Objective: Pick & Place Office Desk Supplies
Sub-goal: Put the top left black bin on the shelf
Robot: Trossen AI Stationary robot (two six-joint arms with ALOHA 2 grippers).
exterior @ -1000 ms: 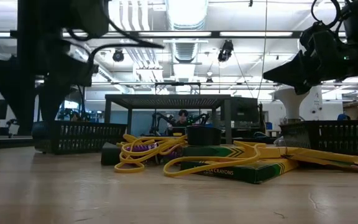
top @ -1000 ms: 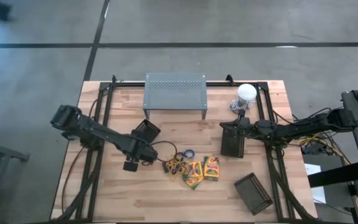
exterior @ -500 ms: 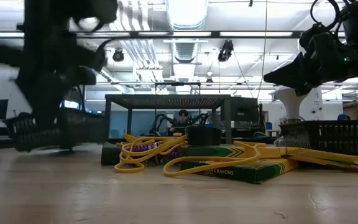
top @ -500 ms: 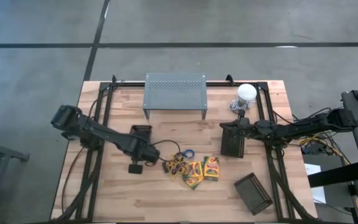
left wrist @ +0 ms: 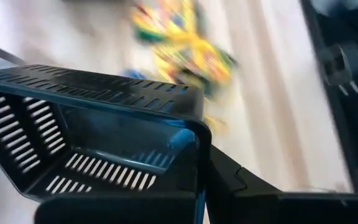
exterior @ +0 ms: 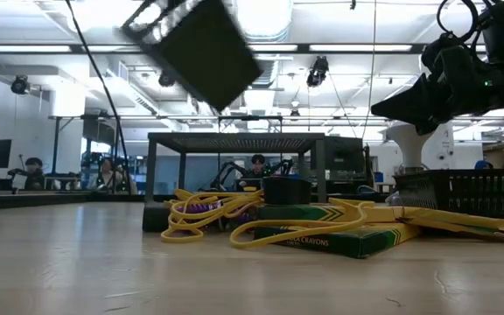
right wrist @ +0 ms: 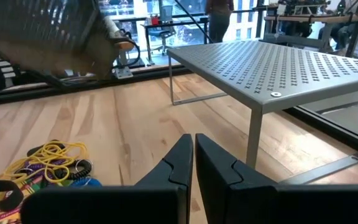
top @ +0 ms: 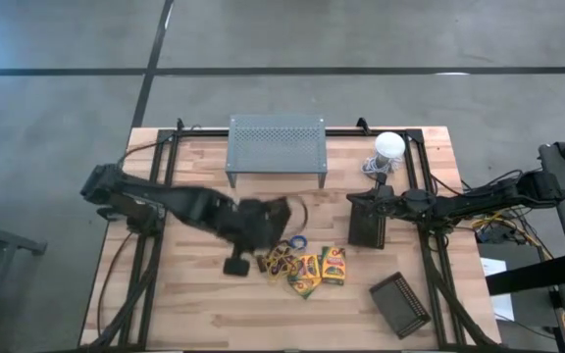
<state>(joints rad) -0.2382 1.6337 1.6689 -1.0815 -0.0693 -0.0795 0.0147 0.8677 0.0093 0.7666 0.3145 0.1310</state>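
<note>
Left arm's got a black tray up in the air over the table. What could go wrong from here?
1. The left gripper pinches only the rim of the black tray, which hangs tilted and blurred in the low view; a fast swing could slip it loose.
2. The tray is right beside the crayon boxes and rubber bands; lowered here, it could scatter them.
3. The right gripper is shut and empty above a second tray nearby; the arms could crowd each other.

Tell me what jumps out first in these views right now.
The left gripper, shut on a black slotted tray, swings it through the air left of the pile. Below lies the heap of crayon boxes and rubber bands at mid-table. The right gripper waits shut near the grey perforated stand.
</note>
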